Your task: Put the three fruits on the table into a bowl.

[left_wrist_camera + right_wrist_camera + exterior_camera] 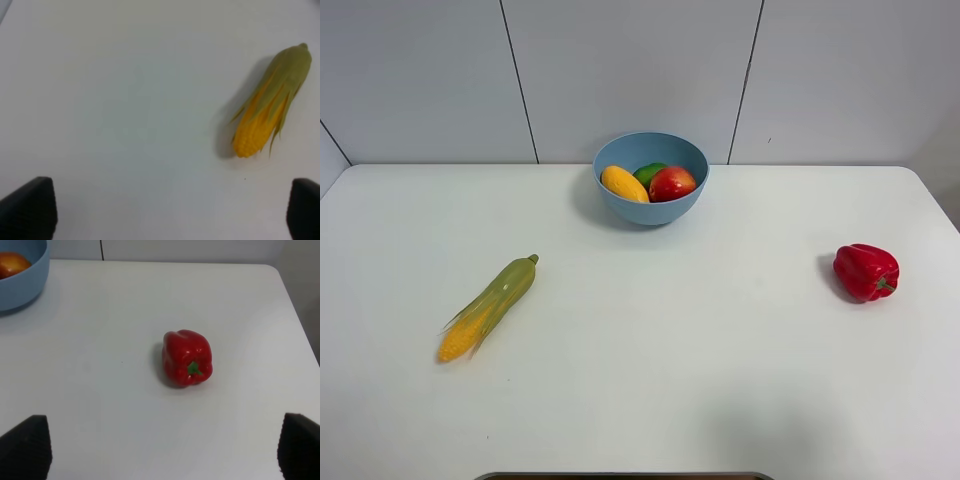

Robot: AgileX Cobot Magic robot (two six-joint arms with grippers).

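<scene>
The light-blue bowl [651, 179] stands at the back middle of the white table [650, 390]. In it lie the yellow-orange mango-like fruit [624, 183], the green lime [648, 172], partly hidden behind the others, and the red-yellow apple [672, 183]. The bowl's edge [20, 277] and the apple [12, 264] also show in the right wrist view. My left gripper [170, 210] is open and empty above bare table beside the corn. My right gripper [165, 450] is open and empty, short of the red pepper. Neither arm shows in the exterior high view.
A green-husked corn cob [490, 306] lies on the table's left half; it also shows in the left wrist view [270, 102]. A glossy red bell pepper [866, 271] lies near the right edge; it also shows in the right wrist view [187, 358]. A tiled wall stands behind the table.
</scene>
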